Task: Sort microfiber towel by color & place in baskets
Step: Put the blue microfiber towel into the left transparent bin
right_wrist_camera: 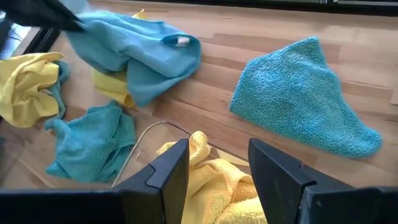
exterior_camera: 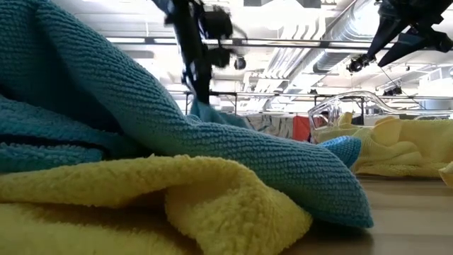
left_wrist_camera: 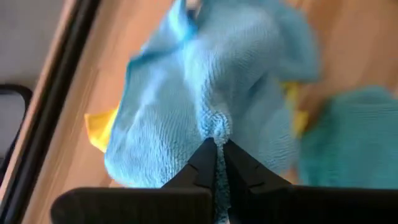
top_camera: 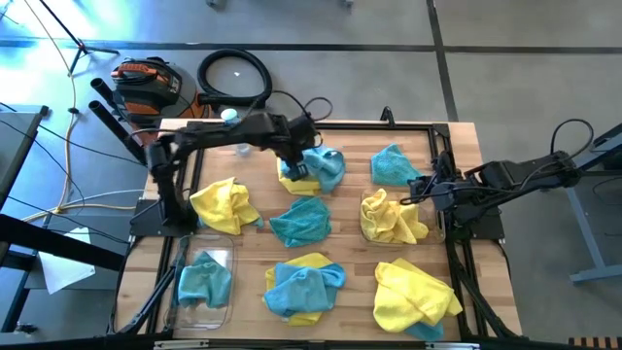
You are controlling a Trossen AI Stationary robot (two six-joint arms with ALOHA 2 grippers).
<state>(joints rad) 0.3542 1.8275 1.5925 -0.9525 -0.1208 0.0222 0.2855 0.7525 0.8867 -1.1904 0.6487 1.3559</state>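
Note:
A light teal towel (top_camera: 323,165) lies bunched over a yellow towel (top_camera: 303,187) at the table's far middle. My left gripper (top_camera: 296,167) is over it, shut on it. My right gripper (top_camera: 425,192) hangs open at the right, well above the right basket (right_wrist_camera: 140,140). That clear basket holds yellow towels (top_camera: 394,216). The left basket (top_camera: 225,258), at the near left, holds a teal towel (top_camera: 202,282). My left gripper pinches a bunched-up fold (left_wrist_camera: 214,124) of the teal towel between its two fingertips (left_wrist_camera: 202,165), coming from above and slanting down. The cloth puckers into a small peak at the fingers. The rest of the towel (left_wrist_camera: 186,81) spreads below over the yellow towel (left_wrist_camera: 99,127).
Loose towels lie about the table: yellow (top_camera: 225,204) at the left, teal (top_camera: 299,222) in the middle, teal (top_camera: 394,163) at the far right, a teal-and-yellow heap (top_camera: 303,287) near the front and yellow (top_camera: 413,297) at the near right. A black rail (top_camera: 369,124) frames the table.

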